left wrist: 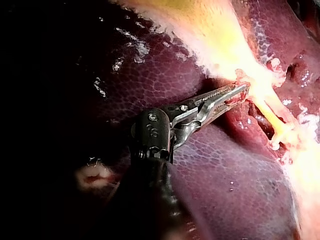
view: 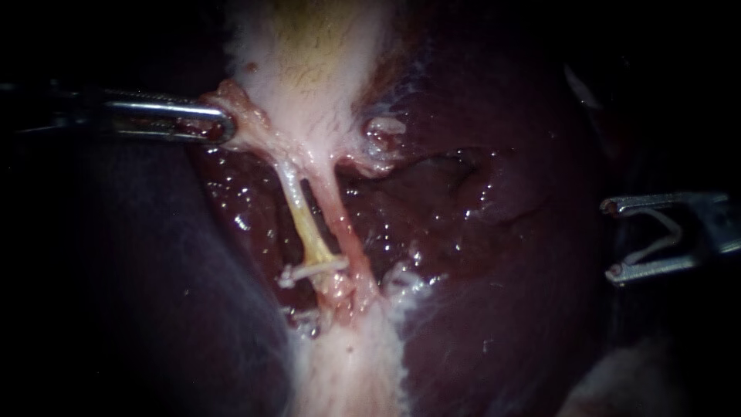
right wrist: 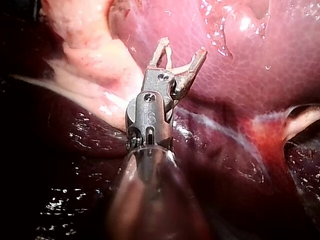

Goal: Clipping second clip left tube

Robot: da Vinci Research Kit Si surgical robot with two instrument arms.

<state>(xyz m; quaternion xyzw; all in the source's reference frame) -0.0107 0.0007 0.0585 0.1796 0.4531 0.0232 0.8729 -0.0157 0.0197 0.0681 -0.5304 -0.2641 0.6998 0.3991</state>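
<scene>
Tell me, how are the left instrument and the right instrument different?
The left instrument has its jaws nearly together, pinching the gallbladder at its edge. The right instrument has its jaws wide apart, holding an open clip.
The left instrument touches tissue right beside the tubes. The right instrument hangs well away from them, over the liver.
Both are thin metal shafts ending in two small jaws.

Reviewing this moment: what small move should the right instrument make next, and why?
Probably bring the right instrument across toward the left tube. Its jaws carry a loaded clip but stand far off over the liver, while the left instrument holds the gallbladder taut, and the tube shows one clip with bare length between it and the gallbladder.
</scene>
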